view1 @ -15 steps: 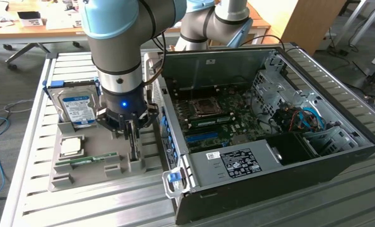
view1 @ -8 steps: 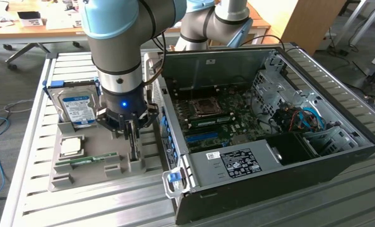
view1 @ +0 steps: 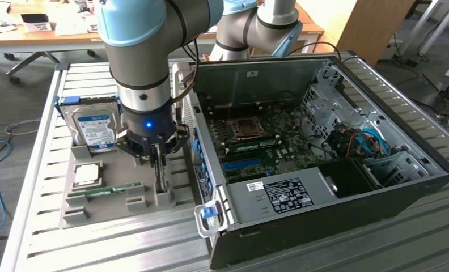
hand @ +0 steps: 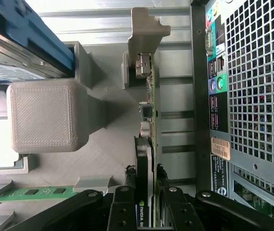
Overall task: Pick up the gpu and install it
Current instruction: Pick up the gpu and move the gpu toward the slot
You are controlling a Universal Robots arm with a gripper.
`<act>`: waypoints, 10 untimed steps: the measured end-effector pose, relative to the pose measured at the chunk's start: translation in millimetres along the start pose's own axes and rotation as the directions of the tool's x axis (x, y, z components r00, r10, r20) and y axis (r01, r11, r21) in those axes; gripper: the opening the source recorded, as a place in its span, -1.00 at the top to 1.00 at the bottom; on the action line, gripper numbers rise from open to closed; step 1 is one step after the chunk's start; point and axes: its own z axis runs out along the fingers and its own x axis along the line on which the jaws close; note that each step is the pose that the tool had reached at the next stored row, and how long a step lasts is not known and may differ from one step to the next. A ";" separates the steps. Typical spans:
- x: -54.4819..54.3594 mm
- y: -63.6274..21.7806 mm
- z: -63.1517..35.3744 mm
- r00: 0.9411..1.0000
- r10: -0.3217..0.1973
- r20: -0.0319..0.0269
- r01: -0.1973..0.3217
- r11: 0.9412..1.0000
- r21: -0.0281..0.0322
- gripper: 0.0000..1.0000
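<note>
The gpu [view1: 161,186] stands on edge in a slot of the grey holder tray [view1: 96,218], beside the open computer case [view1: 323,187]. My gripper [view1: 157,168] has come straight down over it. In the wrist view the gpu [hand: 149,120] runs edge-on away from the camera, its silver end bracket [hand: 144,65] at the far end. There my gripper [hand: 145,180] has a black finger pressed against each side of the card. The card still sits in its slot.
The tray also holds a blue-labelled hard drive [view1: 94,127], a processor [view1: 87,174] and a green memory stick [view1: 104,191]. The case's rear grille [hand: 252,72] is close beside the card. The motherboard [view1: 255,141] lies exposed inside the case.
</note>
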 end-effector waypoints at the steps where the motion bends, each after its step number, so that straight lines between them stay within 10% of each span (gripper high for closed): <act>1: 0.0 0.0 0.0 1.000 0.000 0.000 0.000 1.000 0.000 0.47; 10: 0.1 0.0 0.0 1.000 -0.013 -0.001 0.013 1.000 0.000 0.47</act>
